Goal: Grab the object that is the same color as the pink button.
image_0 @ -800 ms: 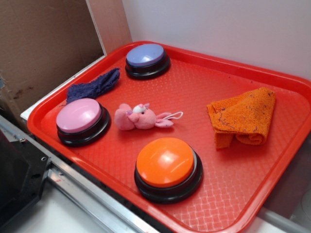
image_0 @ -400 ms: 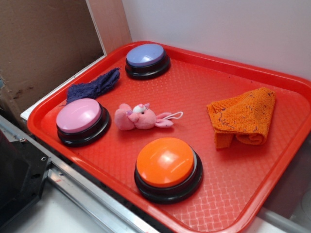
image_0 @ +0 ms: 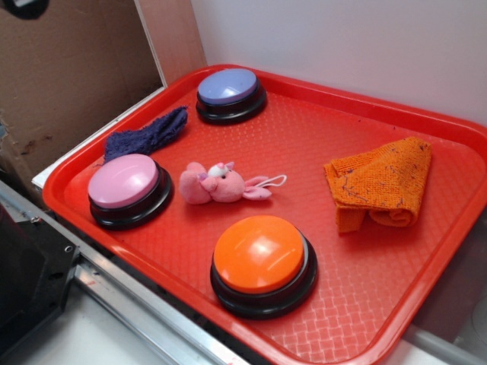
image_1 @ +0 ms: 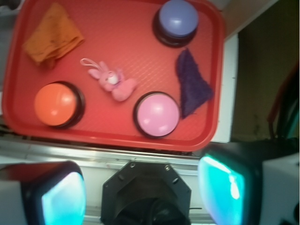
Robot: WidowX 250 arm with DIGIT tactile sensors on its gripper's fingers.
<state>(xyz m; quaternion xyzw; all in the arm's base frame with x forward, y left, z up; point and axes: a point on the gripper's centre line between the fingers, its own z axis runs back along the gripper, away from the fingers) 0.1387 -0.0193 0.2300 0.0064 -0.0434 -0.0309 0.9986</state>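
Three buttons ring pink plush toy (image_1: 114, 82) beside pink button (image_1: 157, 113); gripper (image_1: 143, 192) high above, fingers spread, empty. Approach stage; next: descend over toy.

The wrist view looks down on a red tray (image_1: 28, 123). Near its centre lies the pink plush toy (image_1: 114, 82), its white string loop (image_1: 87, 62) trailing toward 10 o'clock. The pink button (image_1: 157, 114) sits just beside the toy at 4 o'clock. An orange button (image_1: 56, 104) stands at the toy's 8 o'clock, a lavender-blue button (image_1: 176, 19) at 1 o'clock. A purple cloth (image_1: 192, 84) lies at 3 o'clock, an orange cloth (image_1: 51, 35) at 10 o'clock. The gripper (image_1: 143, 187) fills the bottom edge, its two teal-lit fingers (image_1: 63, 199) set wide apart.
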